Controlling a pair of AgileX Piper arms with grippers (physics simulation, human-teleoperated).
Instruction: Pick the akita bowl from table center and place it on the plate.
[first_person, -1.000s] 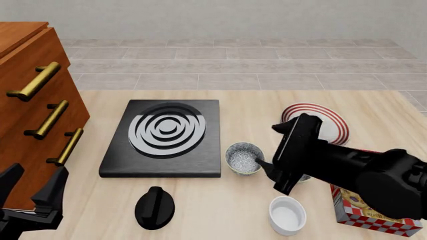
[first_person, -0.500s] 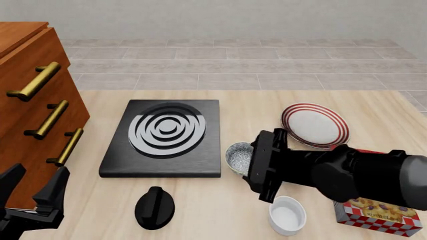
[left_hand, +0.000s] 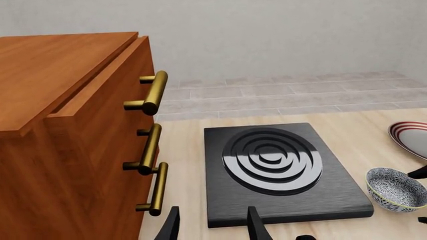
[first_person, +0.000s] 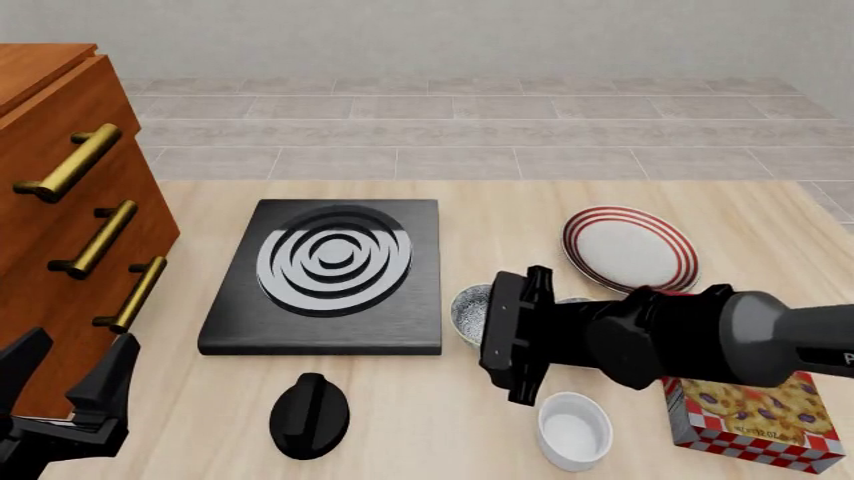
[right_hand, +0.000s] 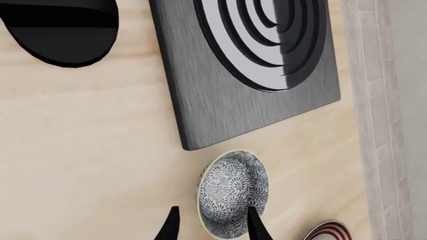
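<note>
Front view: the right gripper (first_person: 497, 335), fingers spread and empty, reaches the small grey-white speckled bowl (first_person: 471, 312) on the desk. Nothing is lifted yet. The red-ringed white plate (first_person: 630, 250) waits empty.

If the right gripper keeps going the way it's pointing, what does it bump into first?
Most likely the small grey-white speckled bowl: in the right wrist view it sits between the fingertips of the right gripper. Beyond it lies the black stove slab with white rings, though depth is hard to judge.

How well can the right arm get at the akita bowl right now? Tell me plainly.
Probably yes. The right end effector is open with its fingertips on either side of the akita bowl, and nothing lies between them. The stove slab sits close beside the bowl.
</note>
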